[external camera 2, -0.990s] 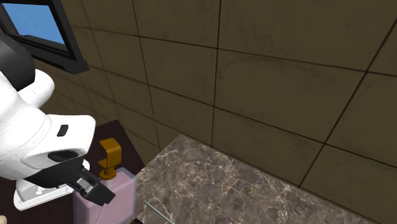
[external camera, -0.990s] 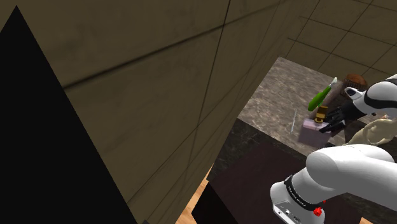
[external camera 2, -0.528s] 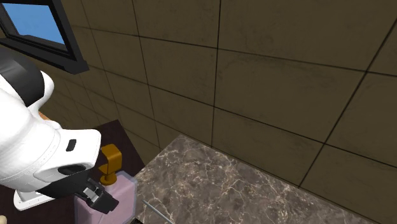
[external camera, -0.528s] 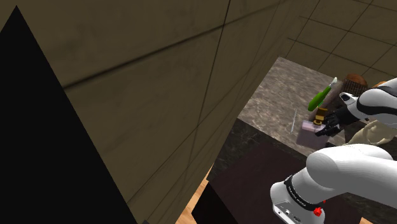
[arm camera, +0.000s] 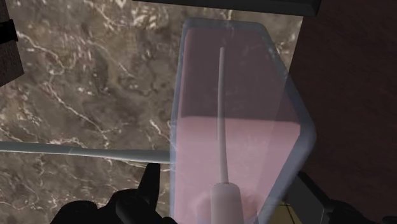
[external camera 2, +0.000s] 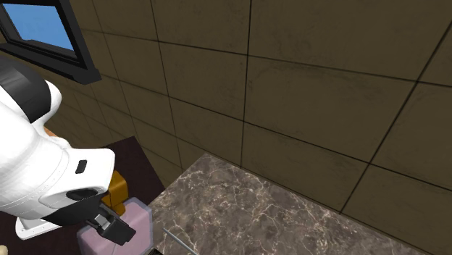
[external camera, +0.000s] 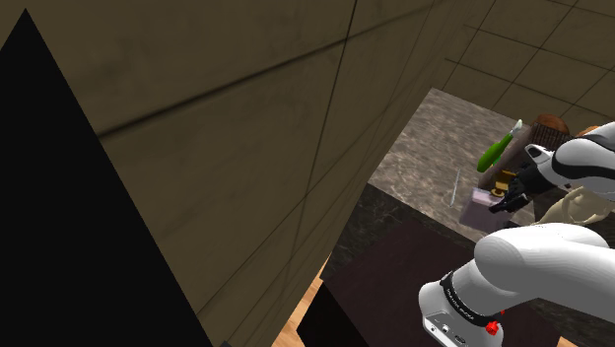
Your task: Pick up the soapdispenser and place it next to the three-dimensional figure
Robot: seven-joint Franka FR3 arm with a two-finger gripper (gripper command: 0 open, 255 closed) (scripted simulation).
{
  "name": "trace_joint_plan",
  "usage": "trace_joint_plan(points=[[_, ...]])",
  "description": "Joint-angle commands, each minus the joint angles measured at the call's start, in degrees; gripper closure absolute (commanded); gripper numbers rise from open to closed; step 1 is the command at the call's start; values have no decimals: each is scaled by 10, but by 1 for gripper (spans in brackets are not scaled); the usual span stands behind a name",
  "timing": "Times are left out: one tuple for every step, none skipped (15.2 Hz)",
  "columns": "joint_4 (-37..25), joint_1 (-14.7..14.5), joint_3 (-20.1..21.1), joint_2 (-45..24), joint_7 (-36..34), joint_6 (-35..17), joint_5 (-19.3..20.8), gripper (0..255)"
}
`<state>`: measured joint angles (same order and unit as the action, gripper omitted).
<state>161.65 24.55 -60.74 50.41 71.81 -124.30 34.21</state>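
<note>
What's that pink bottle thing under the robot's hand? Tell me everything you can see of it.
The soap dispenser is a boxy, see-through bottle holding pink liquid, with a thin pale tube running down inside and a golden pump at one end. It is tipped over at the edge of the marbled counter, beside a dark surface. The black gripper straddles it from above, fingers apart; contact cannot be judged.

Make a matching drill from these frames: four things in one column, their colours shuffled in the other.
Things
1. soap dispenser body
2. dispenser pump
3. window pane
4. countertop

Colours
A. blue
B. grey-brown marbled with pale veins
C. translucent pink
D. golden

Pairs: 1-C, 2-D, 3-A, 4-B
</note>
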Motion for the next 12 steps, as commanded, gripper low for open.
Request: trace_joint_plan(points=[[0,0,-1,-1,0,0,0,0],[0,0,0,0,0,0,0,0],[0,0,0,0,0,0,0,0],[0,0,0,0,0,0,0,0],[-9,7,17,15,1,26,-9,0],[-20,13,33,28,3,51,-19,0],[-32,18,47,39,5,75,-28,0],[-42,21,58,47,6,94,-35,0],[-42,21,58,47,6,94,-35,0],[-42,21,58,47,6,94,-35,0],[-42,21,58,47,6,94,-35,0],[-42,21,58,47,6,94,-35,0]])
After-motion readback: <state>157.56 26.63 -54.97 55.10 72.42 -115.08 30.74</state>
